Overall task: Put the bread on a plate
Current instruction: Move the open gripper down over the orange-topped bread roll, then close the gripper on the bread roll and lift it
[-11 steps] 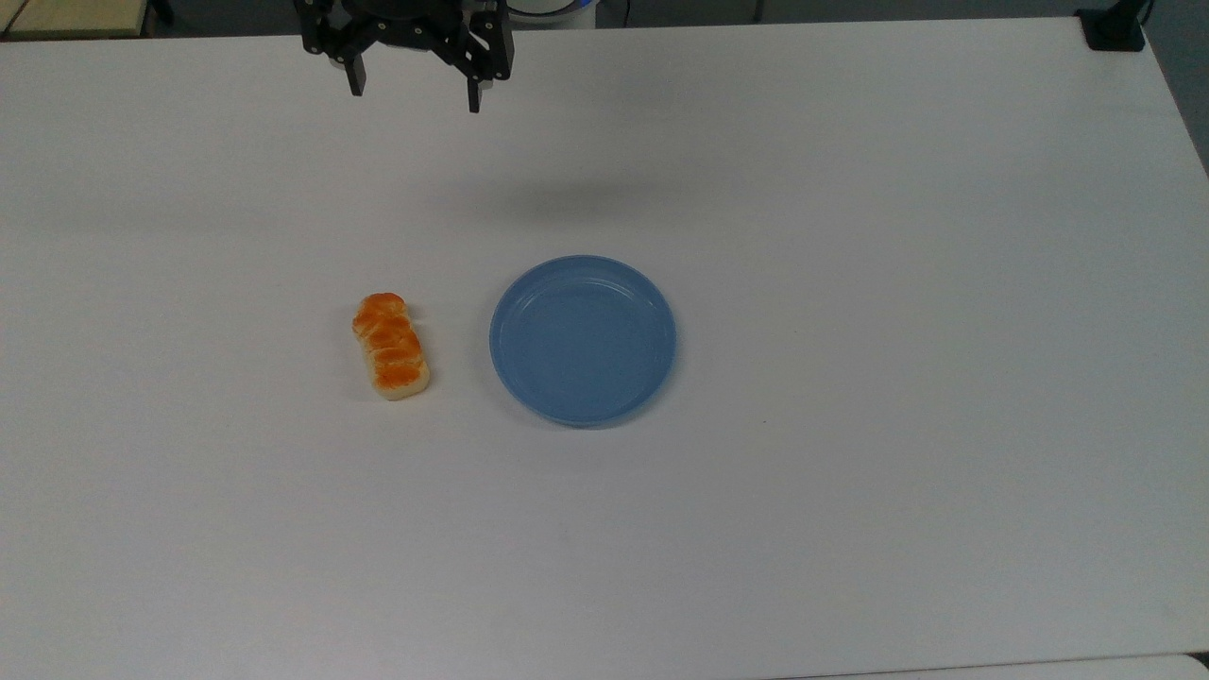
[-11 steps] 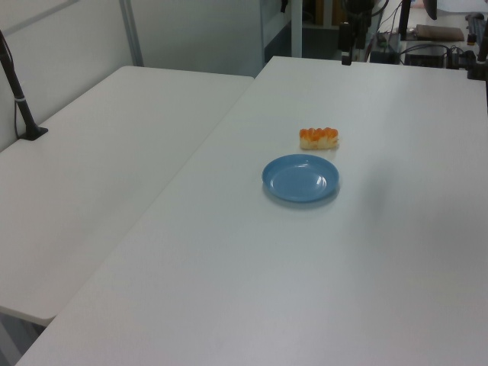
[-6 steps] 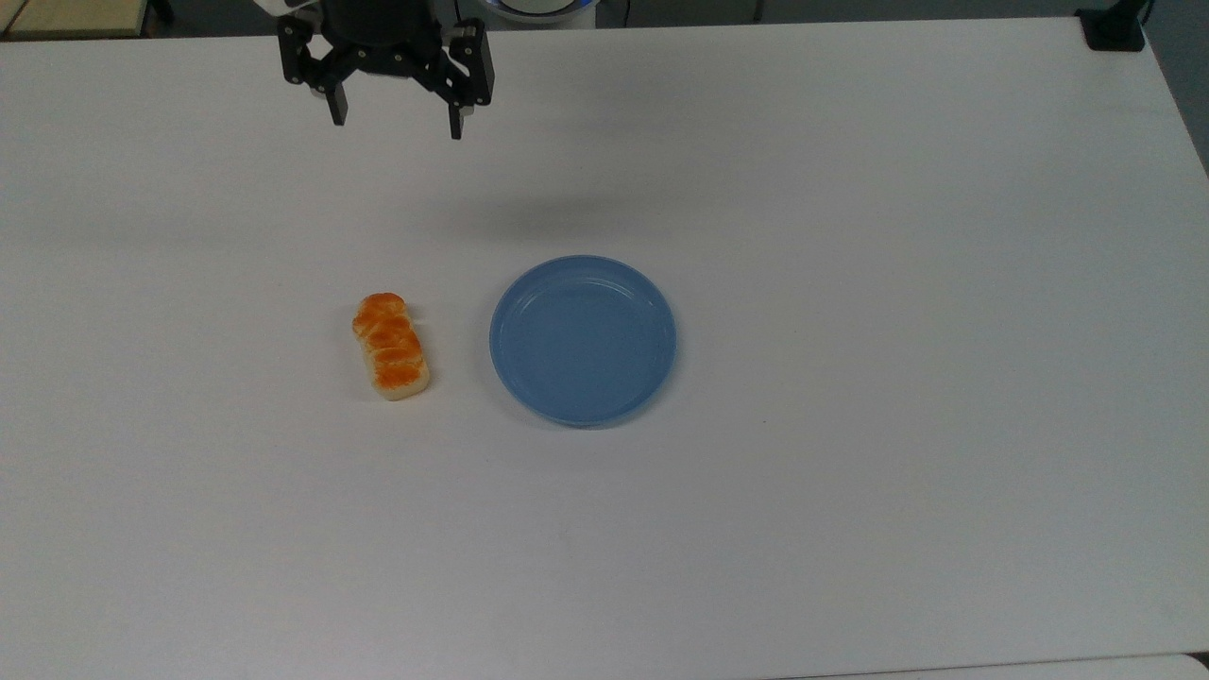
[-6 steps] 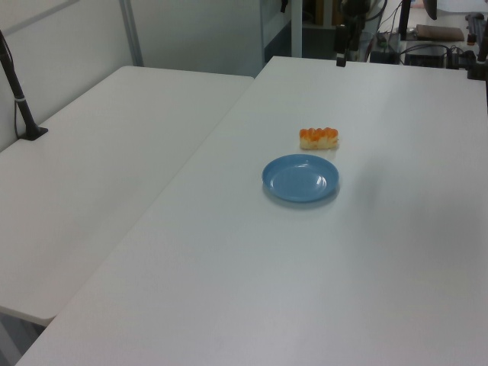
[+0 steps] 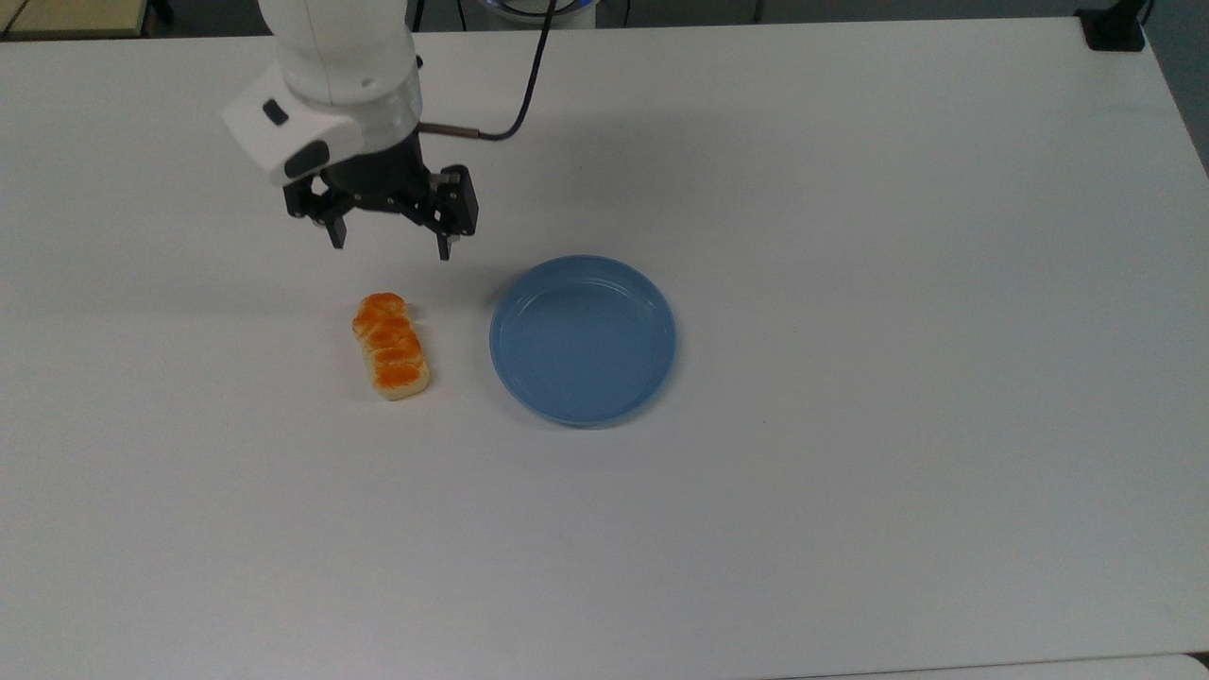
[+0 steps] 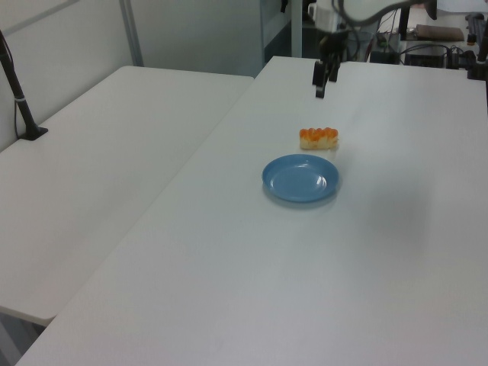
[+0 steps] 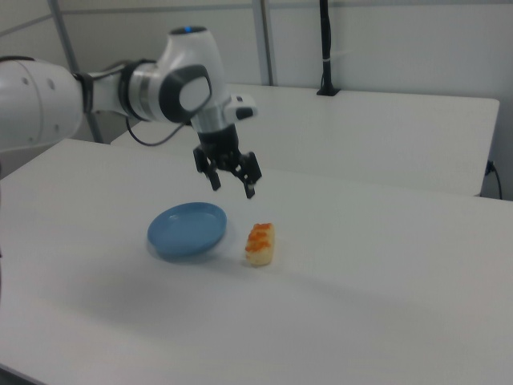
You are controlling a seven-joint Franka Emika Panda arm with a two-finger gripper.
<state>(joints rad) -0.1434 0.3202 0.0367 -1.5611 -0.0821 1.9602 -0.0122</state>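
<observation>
The bread [image 5: 390, 346], a small loaf with an orange-brown segmented top and pale sides, lies on the white table [image 5: 850, 472]; it also shows in the left view [image 6: 319, 138] and the right view [image 7: 260, 242]. To the top view's right of it sits the round light-blue plate [image 5: 583, 339] [image 6: 300, 178] [image 7: 187, 229], with nothing on it. My gripper [image 5: 389, 244] [image 7: 233, 188] hangs open above the table, just beyond the bread's far end and holding nothing. In the left view the gripper [image 6: 321, 81] hovers behind the loaf.
A second white table [image 6: 107, 168] adjoins at the left view's left, with a black post [image 6: 19, 103] clamped on it. A black clamp [image 5: 1113, 26] sits at the table's far right corner in the top view. A cable [image 5: 515, 85] trails from the arm.
The arm has come forward and down from the table's far edge, bringing the open gripper close behind the bread. Bread and plate have not moved.
</observation>
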